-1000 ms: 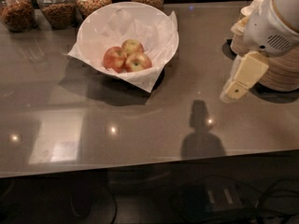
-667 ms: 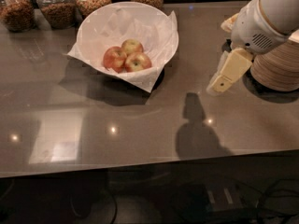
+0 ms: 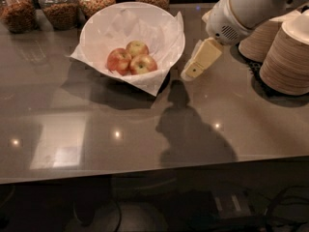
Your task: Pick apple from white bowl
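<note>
Pincer (image 3: 192,72) hangs low over bench (image 3: 145,124), just right of white bowl (image 3: 99,25), angled down-left; grip is fully open. Apple (image 3: 137,48), round, no evident long axis, lies in bowl, rearmost of three.

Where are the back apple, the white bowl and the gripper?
back apple (image 3: 137,48): camera view, its yellow-green top.
white bowl (image 3: 89,28): camera view, left wall.
gripper (image 3: 192,72): camera view, its lower tip, just right of the bowl.
</note>
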You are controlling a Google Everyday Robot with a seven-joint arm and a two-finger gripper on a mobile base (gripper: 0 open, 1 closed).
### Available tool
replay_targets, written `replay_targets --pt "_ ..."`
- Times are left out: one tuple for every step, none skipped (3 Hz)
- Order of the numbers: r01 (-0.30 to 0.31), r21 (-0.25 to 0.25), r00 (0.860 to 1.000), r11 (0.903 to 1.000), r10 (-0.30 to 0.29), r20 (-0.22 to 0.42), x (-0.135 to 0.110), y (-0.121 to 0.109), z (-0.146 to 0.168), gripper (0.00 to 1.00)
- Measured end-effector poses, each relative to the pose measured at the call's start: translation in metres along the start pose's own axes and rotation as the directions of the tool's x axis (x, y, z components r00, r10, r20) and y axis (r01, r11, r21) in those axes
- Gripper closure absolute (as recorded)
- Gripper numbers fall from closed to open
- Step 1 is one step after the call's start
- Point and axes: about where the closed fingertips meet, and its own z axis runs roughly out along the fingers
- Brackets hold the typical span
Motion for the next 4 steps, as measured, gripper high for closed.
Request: replay_targets --pt "0.007 -0.020 1.000 0.9998 -0.007 0.015 -0.029 -0.007 0.024 0.00" --pt "0.020 -0.046 1.000 0.9988 -0.019 0.020 -0.050 -0.006 0.043 0.00" --pt "0.024 -0.121 1.000 0.9923 -0.022 0.020 -0.082 -0.001 0.090 0.00" --pt "0.024 -0.121 1.000 0.9924 -0.022 0.019 -0.081 -0.001 0.090 0.00"
